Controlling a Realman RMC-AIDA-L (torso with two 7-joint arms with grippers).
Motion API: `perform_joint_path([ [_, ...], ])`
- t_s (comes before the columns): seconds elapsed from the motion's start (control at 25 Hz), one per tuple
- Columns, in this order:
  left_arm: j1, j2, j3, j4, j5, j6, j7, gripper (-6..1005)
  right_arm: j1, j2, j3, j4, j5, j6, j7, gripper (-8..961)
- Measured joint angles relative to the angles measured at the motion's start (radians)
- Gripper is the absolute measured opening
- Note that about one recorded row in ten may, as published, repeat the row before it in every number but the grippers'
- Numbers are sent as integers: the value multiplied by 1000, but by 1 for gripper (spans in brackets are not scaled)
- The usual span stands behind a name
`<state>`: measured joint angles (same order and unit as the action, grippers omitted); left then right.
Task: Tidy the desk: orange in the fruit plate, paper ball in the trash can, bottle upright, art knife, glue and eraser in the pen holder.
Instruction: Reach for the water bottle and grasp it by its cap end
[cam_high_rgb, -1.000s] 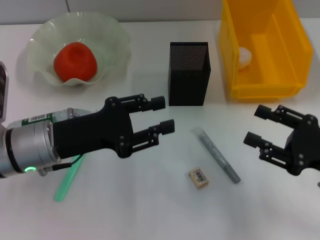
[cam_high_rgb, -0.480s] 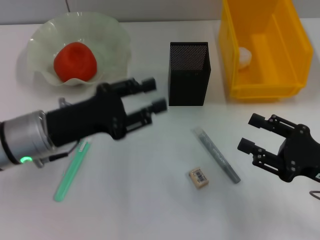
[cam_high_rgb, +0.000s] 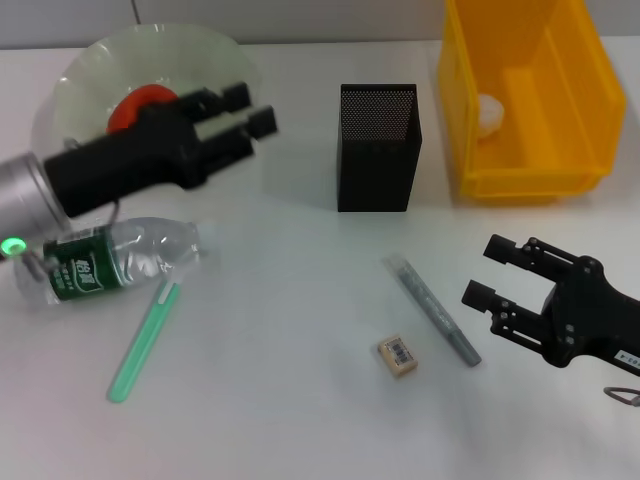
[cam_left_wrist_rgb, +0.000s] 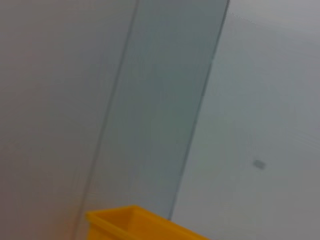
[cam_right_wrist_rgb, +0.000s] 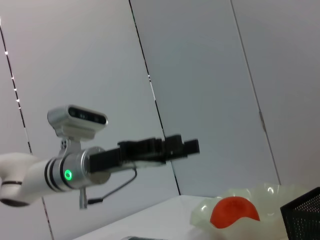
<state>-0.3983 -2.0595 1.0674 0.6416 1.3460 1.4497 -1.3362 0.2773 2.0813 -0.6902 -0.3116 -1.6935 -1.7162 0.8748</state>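
Note:
The orange (cam_high_rgb: 133, 101) lies in the pale green fruit plate (cam_high_rgb: 88, 60) at the back left, partly behind my left gripper (cam_high_rgb: 252, 108), which hangs open and empty above the plate's right side. On its side at the left lies the bottle (cam_high_rgb: 112, 259), with the green glue (cam_high_rgb: 143, 340) just in front of it. The grey art knife (cam_high_rgb: 433, 310) and the beige eraser (cam_high_rgb: 397, 357) lie front of centre. My right gripper (cam_high_rgb: 484, 270) is open and empty, just right of the knife. The black pen holder (cam_high_rgb: 377, 147) stands mid-table. The paper ball (cam_high_rgb: 487, 112) sits in the yellow trash can (cam_high_rgb: 530, 165).
The right wrist view shows the left gripper (cam_right_wrist_rgb: 182, 147) far off, the orange (cam_right_wrist_rgb: 234, 212) in the fruit plate (cam_right_wrist_rgb: 260, 192) and a corner of the pen holder (cam_right_wrist_rgb: 305, 220). In the left wrist view only a wall and the trash can's rim (cam_left_wrist_rgb: 132, 221) appear.
My left arm has swung back and to the left toward the fruit plate, uncovering the lying bottle. The right gripper has come down a little.

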Motion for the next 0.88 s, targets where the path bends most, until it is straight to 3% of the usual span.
perform_joint_path([
  [0.12, 28, -1, 4, 93, 11, -14, -45, 536, 1, 0, 0, 0, -1, 2, 0, 652],
  [0.2, 53, -1, 2, 252, 85, -44, -161, 536, 2, 1, 0, 1, -1, 2, 0, 653],
  [0.24, 53, -1, 2, 252, 85, -44, -161, 536, 2, 1, 0, 1, -1, 2, 0, 653],
  [0.28, 47, 14, -1, 439, 273, -53, -376, 536, 2, 2, 0, 4, -2, 2, 0, 653],
  [0.4, 33, 26, -1, 518, 363, -40, -473, 533, 5, 2, 0, 11, -2, 3, 0, 653],
  [0.48, 14, 35, -2, 671, 526, -12, -597, 531, 11, 2, 0, 19, -2, 7, 0, 653],
  [0.6, 10, 32, -1, 717, 578, -5, -618, 532, 14, 2, 0, 21, -2, 16, -1, 653],
  [0.68, -10, 7, 8, 820, 747, 24, -648, 532, 21, 2, 0, 28, -2, 26, -1, 653],
  [0.72, -10, 7, 8, 820, 747, 24, -648, 532, 21, 2, 0, 28, -2, 26, -1, 653],
  [0.76, -23, -5, 23, 848, 816, 36, -653, 533, 23, 2, 0, 31, -2, 29, 0, 653],
  [0.88, -30, -5, 107, 860, 869, 44, -655, 534, 23, 1, 5, 32, -2, 30, -1, 652],
])
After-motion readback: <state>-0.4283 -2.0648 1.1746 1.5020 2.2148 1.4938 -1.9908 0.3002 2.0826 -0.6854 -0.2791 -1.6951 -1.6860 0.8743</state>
